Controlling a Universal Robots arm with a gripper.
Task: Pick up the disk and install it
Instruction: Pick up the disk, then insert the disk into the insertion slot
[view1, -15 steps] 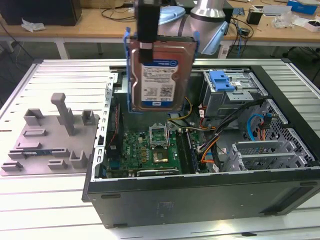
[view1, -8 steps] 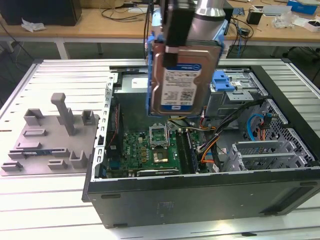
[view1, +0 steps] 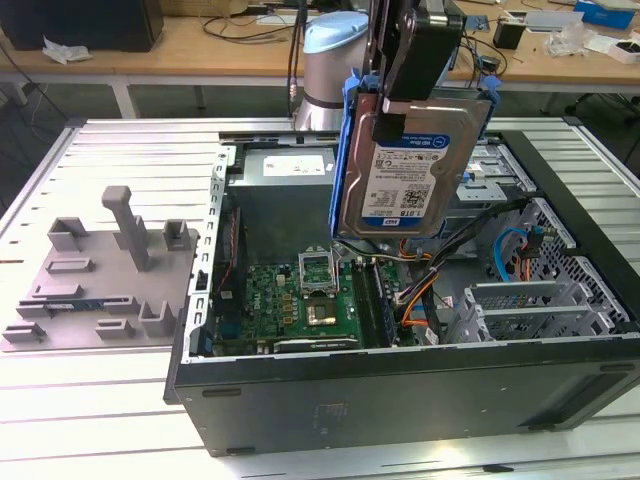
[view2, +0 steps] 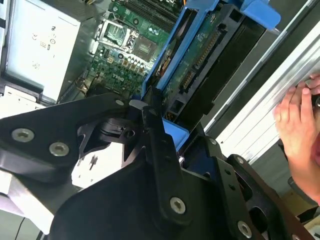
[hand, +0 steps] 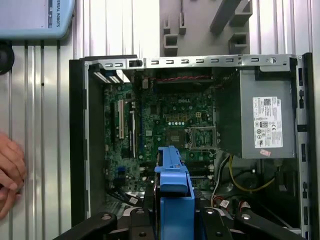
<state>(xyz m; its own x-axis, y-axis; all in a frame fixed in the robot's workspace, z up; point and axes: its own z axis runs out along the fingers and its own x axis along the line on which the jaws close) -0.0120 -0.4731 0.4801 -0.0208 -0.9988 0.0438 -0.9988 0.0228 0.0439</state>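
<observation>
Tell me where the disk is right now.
In the exterior view, the disk hangs roughly upright in the gripper above the open computer case, to the exterior view's right of the power supply and above the motherboard.

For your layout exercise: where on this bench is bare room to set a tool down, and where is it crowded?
Bare table borders the grey fixture at the exterior view's lower left and upper left. The case, below the disk in the gripper, is crowded with board and cables.
</observation>
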